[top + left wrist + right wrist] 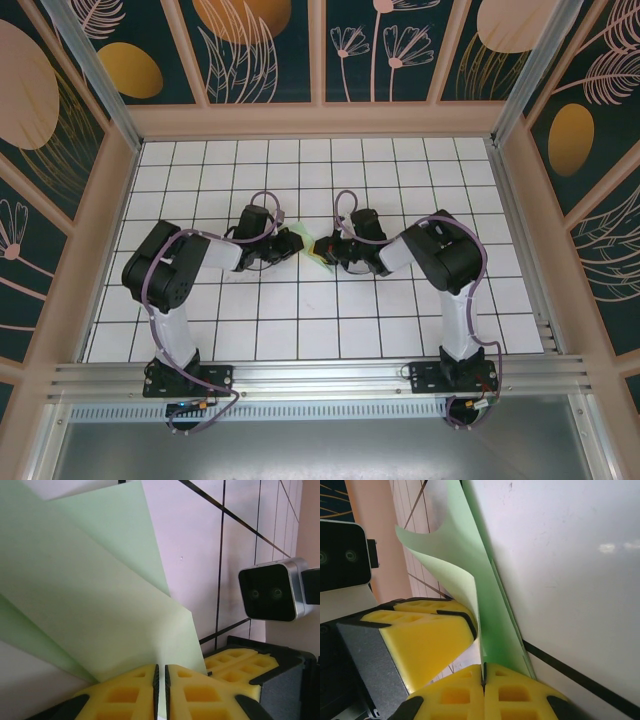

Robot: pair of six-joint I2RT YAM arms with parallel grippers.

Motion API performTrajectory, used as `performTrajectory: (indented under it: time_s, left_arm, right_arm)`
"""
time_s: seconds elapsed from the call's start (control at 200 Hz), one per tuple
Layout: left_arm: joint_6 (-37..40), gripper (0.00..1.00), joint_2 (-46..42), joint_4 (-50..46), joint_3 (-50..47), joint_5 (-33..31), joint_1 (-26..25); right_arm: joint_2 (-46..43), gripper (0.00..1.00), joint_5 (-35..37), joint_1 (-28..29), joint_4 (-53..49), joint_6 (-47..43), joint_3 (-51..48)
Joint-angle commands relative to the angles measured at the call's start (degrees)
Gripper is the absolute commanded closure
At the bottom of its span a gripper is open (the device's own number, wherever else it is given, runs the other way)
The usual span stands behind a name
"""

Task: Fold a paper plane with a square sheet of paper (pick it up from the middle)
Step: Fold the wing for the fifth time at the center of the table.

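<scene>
At the middle of the table (300,325), far from every edge, the partly folded square sheet of paper (100,605) was pinched tight by the right gripper while the left gripper (161,680) was still closing. Clean creasing likely needed firm pinches and aligned layers.

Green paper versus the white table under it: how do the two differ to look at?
Colour: the green paper is pale mint, the table is white. Markings: the paper is plain, while the table is crossed by dark grid lines. Shape: the paper is folded into overlapping layers and curls up at one edge in the right wrist view, while the table lies flat. Both are pale, smooth surfaces.
</scene>
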Motion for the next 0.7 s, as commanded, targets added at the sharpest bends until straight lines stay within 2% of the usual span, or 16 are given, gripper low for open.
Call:
performTrajectory:
  time_s: [0.0,0.27,0.555,0.696]
  left_arm:
    - [-0.1,0.85,1.5,-3.5,1.0,-3.5,-0.1]
    - [-0.9,0.87,2.9,-6.8,2.2,-5.4,-0.1]
    - [-1.0,0.88,3.7,-8.1,2.6,-5.8,-0.1]
    - [-0.7,0.88,3.6,-8.9,2.9,-6.2,-0.1]
  right_arm:
    - [1.2,0.93,0.5,-0.3,-7.5,-3.9,0.9]
    - [-3.3,0.82,-0.7,-0.7,-16.0,-12.2,3.5]
    - [-6.3,0.81,0.5,-1.2,-22.6,-19.7,2.0]
    - [-6.6,0.85,1.0,-1.3,-22.6,-20.1,1.0]
